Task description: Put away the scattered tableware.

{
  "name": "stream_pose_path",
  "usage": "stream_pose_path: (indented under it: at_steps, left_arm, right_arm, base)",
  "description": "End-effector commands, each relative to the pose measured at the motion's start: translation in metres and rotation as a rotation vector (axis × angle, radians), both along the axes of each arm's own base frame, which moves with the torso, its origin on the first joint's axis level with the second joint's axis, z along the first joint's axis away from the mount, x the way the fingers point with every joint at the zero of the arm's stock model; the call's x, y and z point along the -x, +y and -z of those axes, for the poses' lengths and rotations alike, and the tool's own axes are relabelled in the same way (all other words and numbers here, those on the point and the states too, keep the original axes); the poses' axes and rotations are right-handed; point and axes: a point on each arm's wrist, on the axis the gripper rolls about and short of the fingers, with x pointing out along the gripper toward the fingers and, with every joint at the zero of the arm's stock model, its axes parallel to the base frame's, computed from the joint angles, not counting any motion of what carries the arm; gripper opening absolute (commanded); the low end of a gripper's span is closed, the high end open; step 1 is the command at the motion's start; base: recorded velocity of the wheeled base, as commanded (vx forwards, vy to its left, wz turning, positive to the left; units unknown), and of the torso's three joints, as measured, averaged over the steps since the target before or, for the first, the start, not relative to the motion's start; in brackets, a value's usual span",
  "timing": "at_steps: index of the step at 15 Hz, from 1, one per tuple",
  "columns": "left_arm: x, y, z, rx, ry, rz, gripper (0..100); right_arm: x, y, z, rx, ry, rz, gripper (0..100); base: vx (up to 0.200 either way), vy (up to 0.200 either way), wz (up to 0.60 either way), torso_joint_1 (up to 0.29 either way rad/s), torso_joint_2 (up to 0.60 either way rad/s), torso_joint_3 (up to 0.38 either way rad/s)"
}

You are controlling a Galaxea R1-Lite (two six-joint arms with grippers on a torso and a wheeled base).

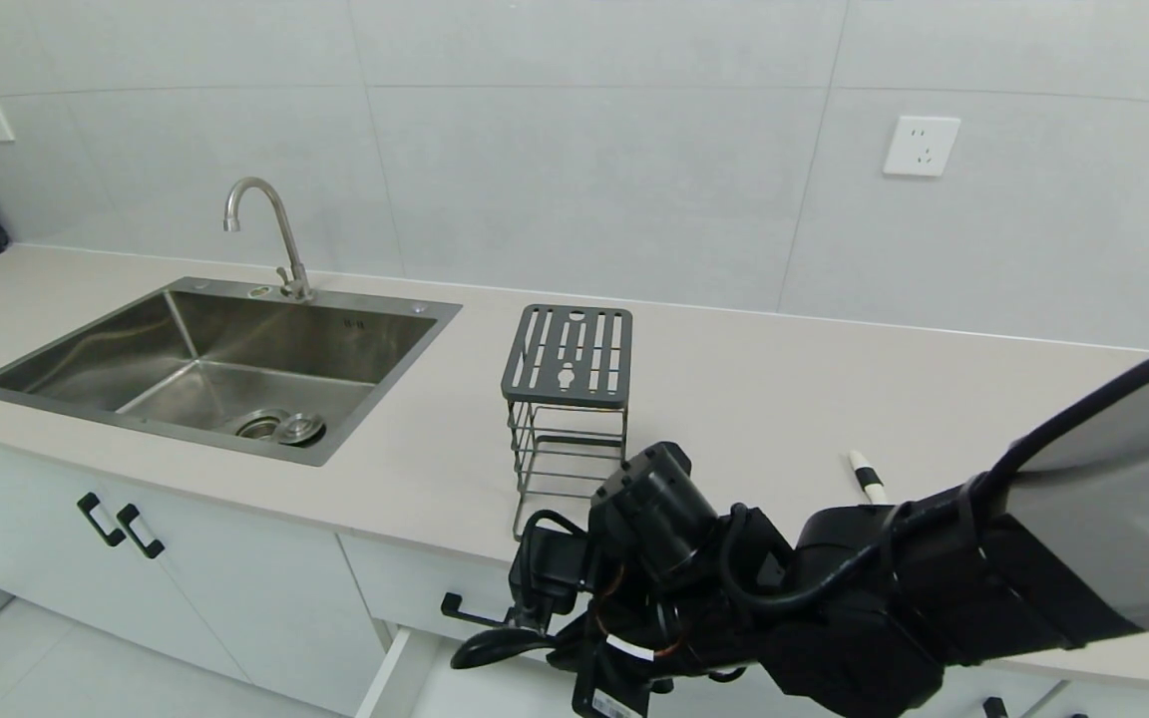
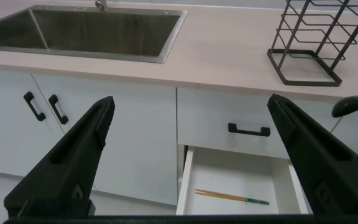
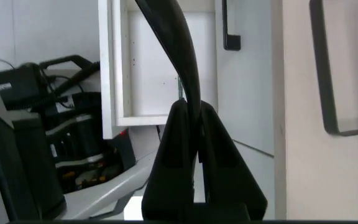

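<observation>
The right arm [image 1: 864, 588] is matt black, with a smooth pale grey shell over its upper section. At the wrist is a round, drum-shaped joint housing [image 1: 659, 504]. Beside that housing black cables [image 1: 749, 583] loop, thin orange wires [image 1: 610, 586] show, and a white label [image 1: 624, 648] is stuck on. The left tool [image 2: 190, 99] and the right tool [image 3: 191, 109] have plain black, wedge-shaped fingers [image 2: 73, 162].

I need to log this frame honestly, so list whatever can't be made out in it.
- Head view: the white-tipped stick on the counter lies partly behind the right arm; its kind is hidden.
- Head view: the open drawer is cut off by the bottom edge and covered by that arm.
- Right wrist view: the black spoon in the right gripper leaves the top edge; its bowl is out of frame.
</observation>
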Motion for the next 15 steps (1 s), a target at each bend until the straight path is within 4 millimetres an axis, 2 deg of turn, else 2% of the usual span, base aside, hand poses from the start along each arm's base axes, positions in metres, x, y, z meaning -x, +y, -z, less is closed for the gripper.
stream_pose_path:
  at_steps: [1,3,5,11,15]
  left_arm:
    - [0.000,0.000,0.000,0.000,0.001,0.000,100]
    - [0.000,0.000,0.000,0.000,0.001,0.002,100]
    - [0.000,0.000,0.000,0.000,0.001,0.000,100]
    - [0.000,0.000,0.000,0.000,0.001,0.002,100]
    - [0.000,0.000,0.000,0.000,0.001,0.000,100]
  right_arm:
    - [-0.003,0.016,-0.017,-0.083,-0.007,-0.020,0]
    - [-0.001,0.024,-0.023,-0.108,-0.013,-0.045,0]
    - [0.002,0.024,-0.019,-0.111,0.015,-0.072,0]
    - [0.000,0.028,-0.025,-0.134,0.004,-0.079,0]
    - [0.001,0.027,-0.022,-0.127,0.010,-0.075,0]
  base:
    - [0.000,0.000,0.00,0.000,0.00,0.000]
    - [0.000,0.000,0.00,0.000,0.00,0.000]
    - [0.000,0.000,0.00,-0.021,0.02,0.025]
    - [0.000,0.000,0.00,-0.203,0.45,0.246]
    - [0.000,0.000,0.00,-0.094,0.22,0.123]
